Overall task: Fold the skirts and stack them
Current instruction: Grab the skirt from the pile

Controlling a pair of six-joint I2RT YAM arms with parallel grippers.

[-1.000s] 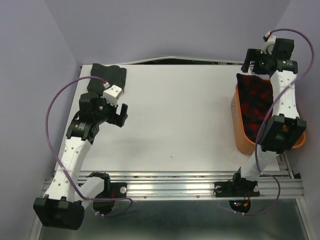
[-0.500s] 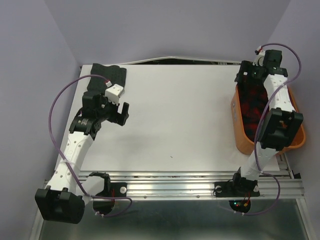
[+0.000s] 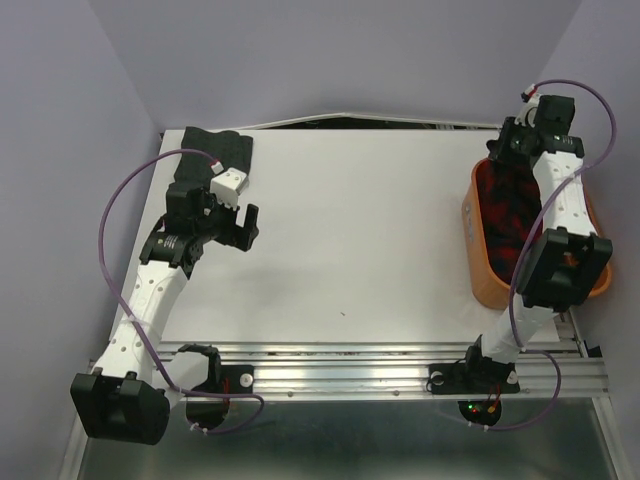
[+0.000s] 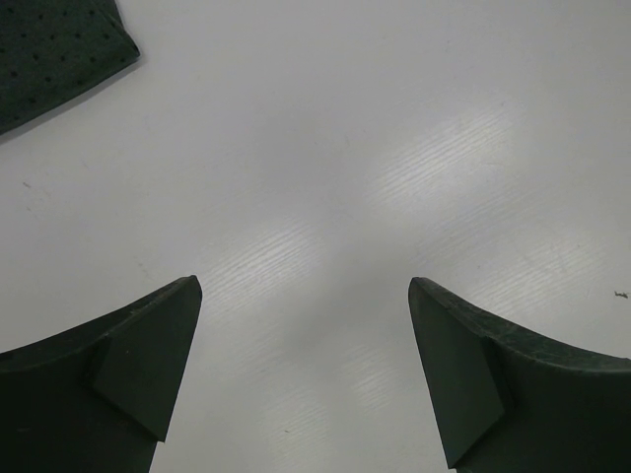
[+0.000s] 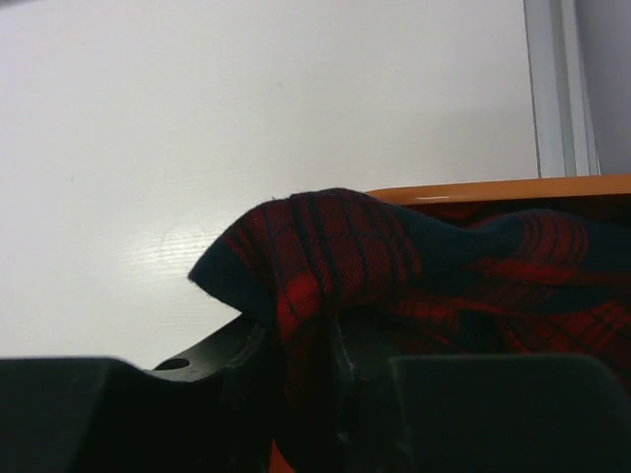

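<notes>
Left side: my left hand [image 3: 243, 228] hangs over the left part of the counter [image 3: 360, 220]. Its two fingers [image 4: 118, 394] stand wide apart with nothing between them. The wrist view shows only bare white surface under the gap. The hand touches no cloth.

Grey skirt [image 3: 218, 150]: it lies flat at the far left corner of the counter, beyond my left hand. One dotted corner of it shows at the top left edge of the left wrist view, well apart from both fingers.

Right side: my right arm reaches out along the orange basket [image 3: 478, 262], which sits at the right edge of the counter. My right hand [image 5: 308, 355] is at the basket's far end.

Plaid skirt [image 5: 335, 246]: it is in the basket, bunched up, red and black. In the right wrist view a fold of it runs down between my right fingers. That fold humps up above them and pokes out past the orange rim on the counter side. The fingers are drawn in against the cloth on both sides, so I note the right hand as clamped on the plaid skirt. From above, the rest of the skirt fills the basket's length beneath my forearm.

The two skirts are well apart, at opposite sides of the counter.
</notes>
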